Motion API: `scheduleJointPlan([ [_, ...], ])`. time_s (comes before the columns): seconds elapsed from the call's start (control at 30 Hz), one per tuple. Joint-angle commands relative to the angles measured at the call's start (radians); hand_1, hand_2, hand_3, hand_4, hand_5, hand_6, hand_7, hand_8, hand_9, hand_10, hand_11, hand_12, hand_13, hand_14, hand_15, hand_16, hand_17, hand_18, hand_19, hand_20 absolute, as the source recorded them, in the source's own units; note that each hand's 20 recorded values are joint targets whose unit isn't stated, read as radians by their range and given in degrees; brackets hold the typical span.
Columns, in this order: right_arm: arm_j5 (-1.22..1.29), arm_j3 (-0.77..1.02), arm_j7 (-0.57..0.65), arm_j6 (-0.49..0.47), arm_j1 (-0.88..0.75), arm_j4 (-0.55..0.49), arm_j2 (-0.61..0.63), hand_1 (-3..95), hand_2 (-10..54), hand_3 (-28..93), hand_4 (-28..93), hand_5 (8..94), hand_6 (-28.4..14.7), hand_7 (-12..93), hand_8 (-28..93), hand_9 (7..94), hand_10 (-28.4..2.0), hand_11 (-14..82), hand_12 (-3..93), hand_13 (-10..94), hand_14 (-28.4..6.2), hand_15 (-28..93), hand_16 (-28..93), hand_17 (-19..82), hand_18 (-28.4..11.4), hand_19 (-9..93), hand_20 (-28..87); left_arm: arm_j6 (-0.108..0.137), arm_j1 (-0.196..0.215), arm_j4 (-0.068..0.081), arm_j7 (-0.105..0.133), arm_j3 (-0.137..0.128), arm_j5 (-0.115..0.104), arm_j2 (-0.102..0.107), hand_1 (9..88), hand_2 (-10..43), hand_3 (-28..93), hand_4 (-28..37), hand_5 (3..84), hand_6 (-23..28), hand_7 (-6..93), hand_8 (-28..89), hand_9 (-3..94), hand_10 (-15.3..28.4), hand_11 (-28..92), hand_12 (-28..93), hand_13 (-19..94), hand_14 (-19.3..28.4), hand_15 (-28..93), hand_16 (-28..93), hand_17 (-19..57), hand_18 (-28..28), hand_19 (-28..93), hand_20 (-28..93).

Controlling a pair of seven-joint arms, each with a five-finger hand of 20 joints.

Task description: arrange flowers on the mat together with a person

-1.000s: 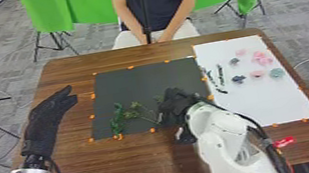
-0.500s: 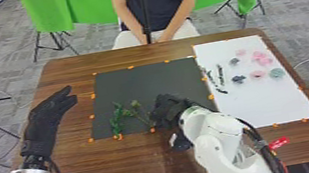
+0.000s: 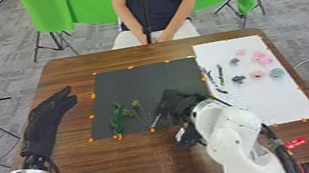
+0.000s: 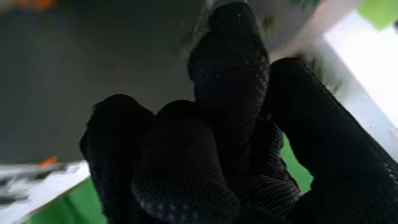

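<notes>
On the dark mat, a leafy green stem lies near the lower left, with a thinner budded stem just right of it. My right hand is over the mat's lower right part, beside the thin stem, its fingers curled together. In the right wrist view, my right hand has curled fingers, with the thumb against them. My left hand stays open left of the mat. Pink flowers, a dark blue flower, a teal flower and narrow green sprigs lie on the white mat.
Orange tape pieces mark the mats' edges on the brown table. A person sits across the table, hands together in the lap, away from the flowers.
My right hand went slightly left, then back to the right. The thin budded stem now lies more upright, closer in line with the leafy one. My left hand has kept still.
</notes>
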Motion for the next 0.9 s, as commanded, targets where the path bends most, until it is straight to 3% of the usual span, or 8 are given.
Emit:
scheduleJointPlan([
  [0.03,0.335,0.172,-0.148,0.42,-0.12,-0.047,0.086,31.3,12.5,69,-7,82.1,-0.3,17,-10,93.7,-10.5,46.5,16.0,94,-2.8,67,21,72,-14.1,93,55,-0.01,0.002,0.003,0.002,0.007,-0.003,-0.007,25.0,-5.0,61,-22.4,44.9,5.1,8.8,-5,43.1,13.1,18,17,31,16.9,13,7,-0.3,14.6,9,18],
  [0.13,0.487,0.256,-0.377,0.541,-0.174,-0.008,0.101,29.3,10.9,68,-9,77.6,-0.2,18,-10,92.4,-13.6,29.1,19.9,93,-5.9,48,29,63,-14.6,92,35,-0.001,-0.005,0.007,0.018,0.016,-0.004,-0.001,25.2,-4.9,61,-22.4,45.1,5.1,9.0,-5,43.2,13.2,18,17,31,16.9,13,7,-0.3,14.7,9,18],
  [0.17,0.558,0.285,-0.439,0.546,-0.188,0.002,0.102,27.9,9.4,68,-9,74.7,-0.5,18,-10,88.5,-14.9,23.6,20.2,87,-8.8,40,30,55,-15.5,87,28,0.0,-0.009,0.009,0.02,0.02,-0.005,0.0,25.3,-4.9,61,-22.4,45.4,5.2,9.2,-5,43.2,13.2,18,17,31,17.0,14,7,-0.1,14.7,9,18],
  [0.23,0.745,0.345,-0.507,0.49,-0.207,0.013,0.098,26.6,8.1,68,-10,71.6,-1.0,18,-10,82.2,-16.2,18.9,19.7,77,-13.1,34,28,46,-17.4,76,32,0.006,-0.014,0.011,0.029,0.025,-0.005,0.001,25.4,-4.9,61,-22.4,45.6,5.2,9.3,-5,43.3,13.2,19,17,31,16.9,13,7,0.6,14.2,8,17],
  [0.33,1.025,0.388,-0.567,0.464,-0.241,0.024,0.099,22.0,6.1,73,-12,61.8,-1.6,16,-10,66.3,-16.7,10.8,16.4,55,-15.8,17,24,30,-16.0,37,36,0.012,-0.015,0.011,0.038,0.03,-0.006,0.002,25.6,-4.8,61,-22.2,45.9,5.1,9.6,-5,43.7,13.4,19,17,32,16.7,12,6,1.6,13.3,6,16],
  [0.43,1.161,0.404,-0.607,0.472,-0.279,0.013,0.089,16.0,5.1,76,-13,50.5,-1.6,13,-9,53.5,-16.2,6.6,13.8,42,-15.2,11,20,23,-14.5,13,31,0.013,-0.021,0.015,0.048,0.034,-0.007,0.006,25.7,-4.9,62,-22.0,46.1,5.1,9.7,-5,44.1,13.4,19,16,32,16.2,10,5,2.1,12.4,5,15],
  [0.6,1.151,0.433,-0.683,0.444,-0.342,-0.003,0.05,10.9,4.0,79,-14,43.0,-1.2,11,-9,45.4,-15.8,5.0,12.2,33,-13.4,9,15,20,-13.1,5,28,0.021,-0.011,0.011,0.058,0.03,-0.007,0.0,25.9,-4.9,62,-22.0,46.2,5.1,9.8,-5,44.4,13.3,19,16,32,16.1,9,5,2.5,11.8,4,15],
  [0.9,1.176,0.455,-0.711,0.48,-0.395,-0.015,0.023,9.4,3.3,81,-15,43.1,-1.1,12,-9,45.6,-15.6,5.3,11.9,33,-12.1,9,12,20,-12.4,2,28,0.004,-0.014,0.012,0.05,0.028,0.005,-0.018,25.9,-5.0,62,-22.0,46.3,4.9,10.1,-5,44.3,13.4,19,16,32,16.6,10,6,1.5,12.9,6,16],
])
